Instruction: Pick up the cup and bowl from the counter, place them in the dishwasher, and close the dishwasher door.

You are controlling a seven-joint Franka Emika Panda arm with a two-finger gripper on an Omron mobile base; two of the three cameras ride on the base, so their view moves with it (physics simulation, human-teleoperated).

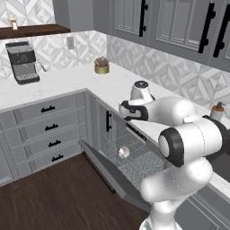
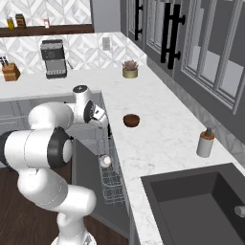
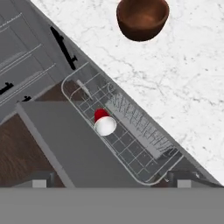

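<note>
The red cup [image 3: 104, 123] lies on its side in the dishwasher's wire rack [image 3: 144, 131], white inside facing up; it also shows as cup [image 1: 123, 152] and cup [image 2: 105, 161]. The dark brown bowl [image 2: 131, 120] stands upright on the white counter [image 2: 158, 139], close to the edge above the rack, and sits at the top of the hand view as bowl [image 3: 142, 18]. The dishwasher door [image 1: 108, 173] hangs open, folded down toward the floor. My gripper [image 3: 111, 180] hovers above the rack and door, open, its fingertips [image 3: 41, 181] wide apart with nothing between them.
A gold plant pot [image 2: 129, 70] and a coffee machine [image 2: 53, 58] stand at the back of the counter. A grey soap bottle [image 2: 206, 143] stands beside the dark sink [image 2: 201, 206]. Grey drawers [image 1: 49, 130] flank the dishwasher, and dark wall cabinets [image 1: 179, 27] hang overhead.
</note>
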